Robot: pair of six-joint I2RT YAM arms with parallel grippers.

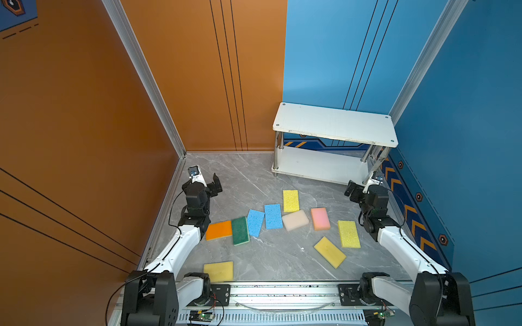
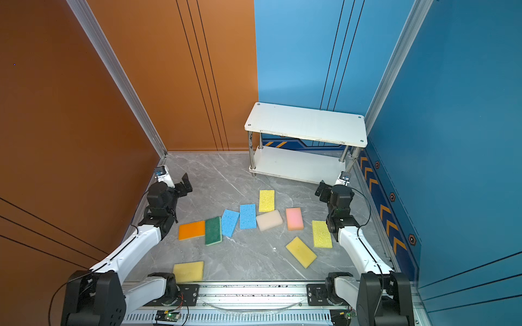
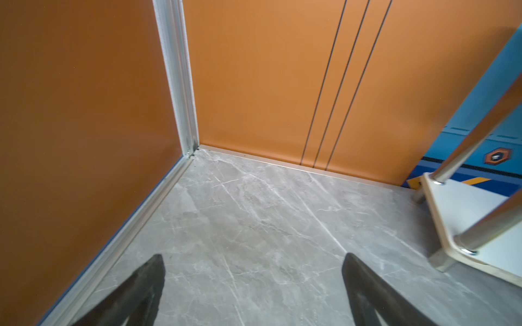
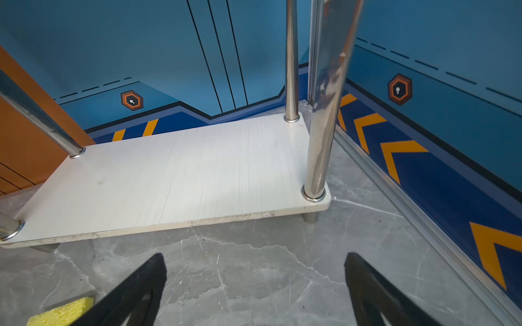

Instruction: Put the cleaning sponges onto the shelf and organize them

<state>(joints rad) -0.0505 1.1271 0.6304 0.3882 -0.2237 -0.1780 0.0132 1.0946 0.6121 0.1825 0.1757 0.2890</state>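
Two white boards on four shiny legs make up the shelf [image 1: 334, 124], which stands at the far right of the grey table [image 1: 282, 254] with both tiers bare. All ten cleaning sponges [image 1: 295, 220] lie flat on the table in a loose band nearer the robot than the shelf, and none is on it yet. On the right of that band a yellow sponge [image 1: 348, 234] lies with its long axis running roughly near-to-far. The pink sponge [image 1: 320, 218] just beside it lies much the same way. On the left the orange sponge [image 1: 219, 230] lies crosswise, touching the dark green sponge [image 1: 240, 230]. The right gripper [image 4: 255, 255] hangs just in front of the shelf's near right leg, pointed at the lower tier, its jaws spread wide and holding nothing. The yellow and pink sponges lie behind it, toward the robot's base. The left gripper [image 3: 254, 257] is likewise wide open and empty. It faces the bare far left corner, well apart from the shelf, with the orange sponge behind it. Judging from this, the right gripper is the nearer one to both the shelf and that yellow sponge. A first pick would call for it to draw back toward the base and close across the sponge's short width.
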